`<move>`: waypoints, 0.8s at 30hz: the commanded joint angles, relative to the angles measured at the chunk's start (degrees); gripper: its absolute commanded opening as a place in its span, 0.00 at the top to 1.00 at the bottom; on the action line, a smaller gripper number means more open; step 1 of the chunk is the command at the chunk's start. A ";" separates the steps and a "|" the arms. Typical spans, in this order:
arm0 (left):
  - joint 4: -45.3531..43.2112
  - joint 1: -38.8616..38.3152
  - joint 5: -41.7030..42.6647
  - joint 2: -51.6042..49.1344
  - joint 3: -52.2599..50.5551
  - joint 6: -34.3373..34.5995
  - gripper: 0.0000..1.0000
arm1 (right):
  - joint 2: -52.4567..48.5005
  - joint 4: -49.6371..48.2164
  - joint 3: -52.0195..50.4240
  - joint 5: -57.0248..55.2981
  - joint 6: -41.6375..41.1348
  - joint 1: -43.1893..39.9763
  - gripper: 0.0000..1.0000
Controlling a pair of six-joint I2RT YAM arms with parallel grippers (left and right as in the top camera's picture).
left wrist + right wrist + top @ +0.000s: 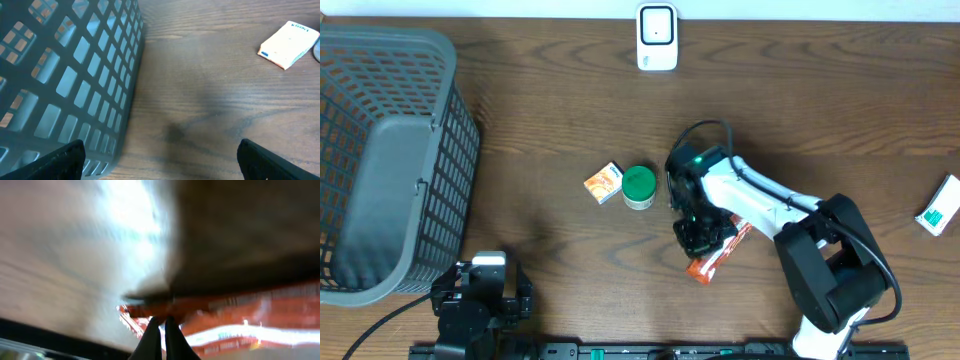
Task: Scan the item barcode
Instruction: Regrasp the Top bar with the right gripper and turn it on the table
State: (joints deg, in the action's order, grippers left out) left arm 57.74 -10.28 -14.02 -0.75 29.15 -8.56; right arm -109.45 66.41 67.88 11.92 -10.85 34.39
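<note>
An orange-red snack packet (717, 260) lies low over the table, right of centre. My right gripper (703, 238) is shut on its edge. In the right wrist view the two dark fingertips (156, 330) pinch together on the packet (240, 315), whose print is blurred; no barcode shows. The white scanner (657, 37) stands at the table's far edge, well away from the packet. My left gripper (480, 297) rests at the near left, open, and its wrist view shows the gripper (162, 161) with only bare wood between the fingers.
A grey mesh basket (390, 160) fills the left side, close to the left gripper and large in its wrist view as the basket (65, 75). A green-lidded tub (639, 187) and a small orange-and-white box (604, 183) sit mid-table. A white-green packet (940, 207) lies far right.
</note>
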 commanded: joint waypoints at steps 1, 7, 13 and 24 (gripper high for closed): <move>0.04 0.24 -0.11 0.09 0.09 0.74 0.05 | 0.07 3.48 0.63 -7.10 0.15 0.59 0.99; 0.04 0.24 -0.11 0.09 0.09 0.74 0.05 | 1.68 8.85 0.63 -15.54 -6.01 0.59 0.99; 0.04 0.24 -0.11 0.09 0.09 0.74 0.05 | 7.39 6.14 0.63 -20.76 -14.67 -0.76 0.99; 0.04 0.24 -0.11 0.09 0.09 0.74 0.05 | 7.45 -5.03 -6.95 -22.16 -18.45 -11.17 0.99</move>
State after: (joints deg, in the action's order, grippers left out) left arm 57.76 -10.28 -14.04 -0.75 29.15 -8.54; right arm -102.45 64.12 63.81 -9.69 -27.27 26.13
